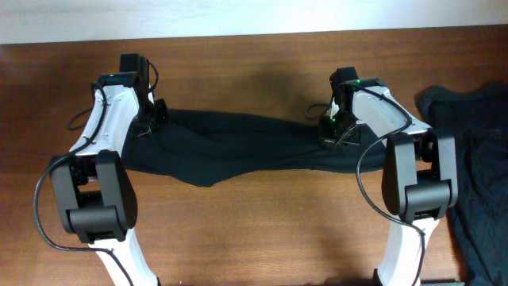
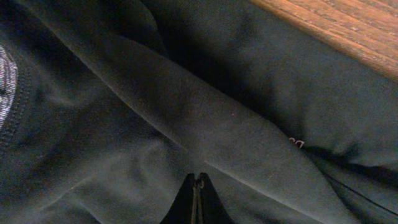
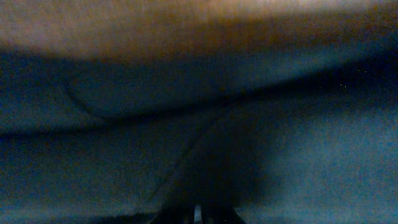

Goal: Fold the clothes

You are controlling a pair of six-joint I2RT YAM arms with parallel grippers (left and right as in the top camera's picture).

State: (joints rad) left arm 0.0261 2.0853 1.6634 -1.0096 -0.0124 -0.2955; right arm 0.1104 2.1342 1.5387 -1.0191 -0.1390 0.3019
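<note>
Black trousers (image 1: 238,147): thin, limp, likely light; spread between my two grippers. My left gripper (image 2: 199,190): pressed together, waistband (image 2: 5,81) just beside. My right gripper (image 3: 196,214): blurred, cannot tell. Best hold, I judge: pinch the ends.

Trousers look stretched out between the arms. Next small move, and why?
Probably open both grippers and lift clear. The trousers lie stretched lengthwise on the table, with the left gripper shut a little above the table at one end and the right gripper low at the other, its view too blurred to read. Spreading looks done.
</note>
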